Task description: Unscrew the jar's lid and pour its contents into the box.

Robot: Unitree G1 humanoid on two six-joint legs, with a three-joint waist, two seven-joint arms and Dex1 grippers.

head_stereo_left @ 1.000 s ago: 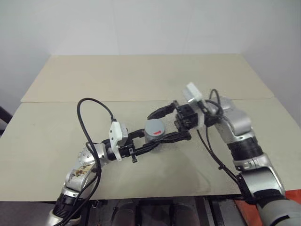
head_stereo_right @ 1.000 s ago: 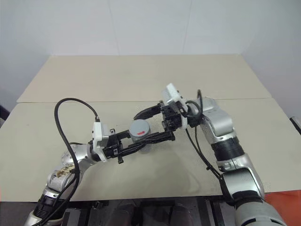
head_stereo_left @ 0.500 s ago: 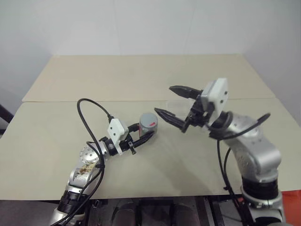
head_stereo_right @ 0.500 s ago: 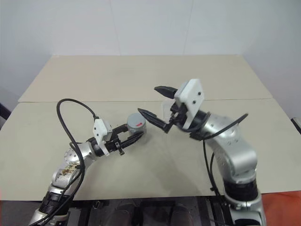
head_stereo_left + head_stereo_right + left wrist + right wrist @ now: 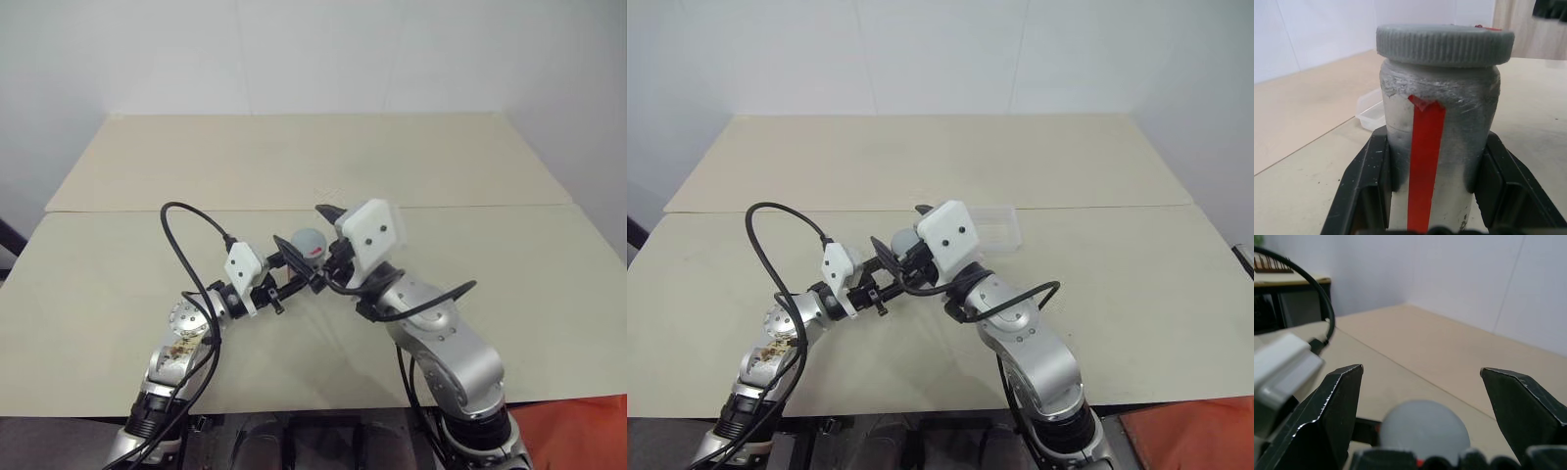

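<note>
Left tool (image 5: 1425, 196) pinches the jar (image 5: 1437, 142) upright above the surface (image 5: 294, 166), lid (image 5: 1444, 44) on; right tool (image 5: 1422, 396) is spread wide over the lid. Risk — an off-centre bite twists the jar loose. Box (image 5: 994, 227) sits beyond.

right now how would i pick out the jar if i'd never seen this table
Start at the beige table and look near its middle, where the two arms meet. The left hand is shut on the jar, holding it upright between black fingers. It is a small silver-grey cylinder with a red stripe down its side and a ribbed grey lid, unlike the clear box beyond it.
</note>
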